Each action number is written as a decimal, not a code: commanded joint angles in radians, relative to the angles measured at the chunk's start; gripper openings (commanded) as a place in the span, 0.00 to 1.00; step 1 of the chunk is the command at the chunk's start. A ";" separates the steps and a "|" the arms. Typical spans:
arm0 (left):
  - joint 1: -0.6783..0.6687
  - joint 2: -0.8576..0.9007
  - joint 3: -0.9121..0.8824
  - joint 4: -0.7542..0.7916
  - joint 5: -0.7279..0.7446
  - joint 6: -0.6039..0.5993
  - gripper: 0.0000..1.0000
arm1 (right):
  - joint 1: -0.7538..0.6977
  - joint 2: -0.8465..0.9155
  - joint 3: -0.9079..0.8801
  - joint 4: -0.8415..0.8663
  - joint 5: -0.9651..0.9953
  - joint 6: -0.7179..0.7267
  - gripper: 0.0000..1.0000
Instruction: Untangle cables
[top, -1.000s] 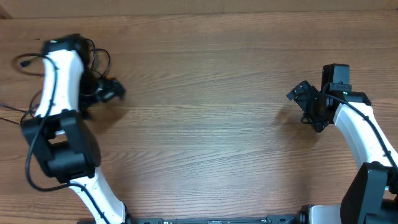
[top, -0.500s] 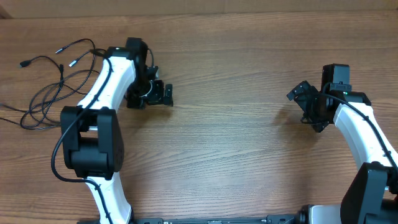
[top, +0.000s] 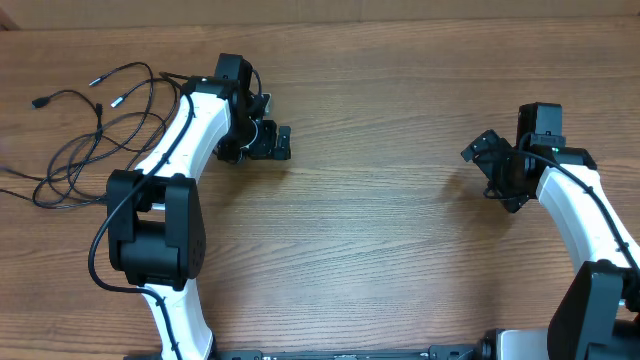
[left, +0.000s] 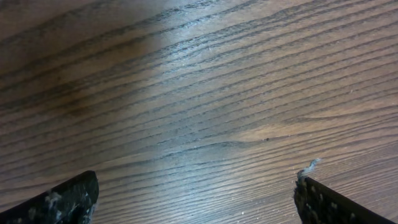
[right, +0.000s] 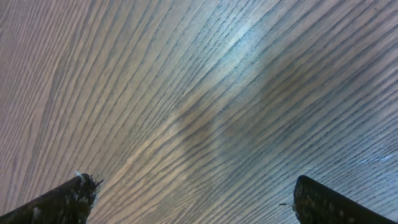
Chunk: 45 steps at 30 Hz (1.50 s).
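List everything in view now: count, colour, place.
cables: several, exact count unclear in the tangle; thin and black, some with silver-tipped plugs; far-left part of the table, loose, apart from both grippers.
table: one, brown wood grain, fills the view.
left arm: one, white and black, reaching up the left side, right of the cables.
right arm: one, white and black, right side.
left gripper: black, open, empty, over bare wood.
right gripper: black, open, empty, over bare wood.
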 joint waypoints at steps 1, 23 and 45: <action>-0.002 0.003 -0.006 0.004 0.008 0.019 1.00 | -0.001 -0.010 0.014 0.005 0.010 0.000 1.00; -0.026 0.001 -0.006 0.004 0.008 0.019 1.00 | -0.001 -0.010 0.014 0.005 0.010 0.000 1.00; -0.214 -0.162 -0.006 0.004 0.009 0.019 1.00 | -0.001 -0.010 0.014 0.005 0.010 0.000 1.00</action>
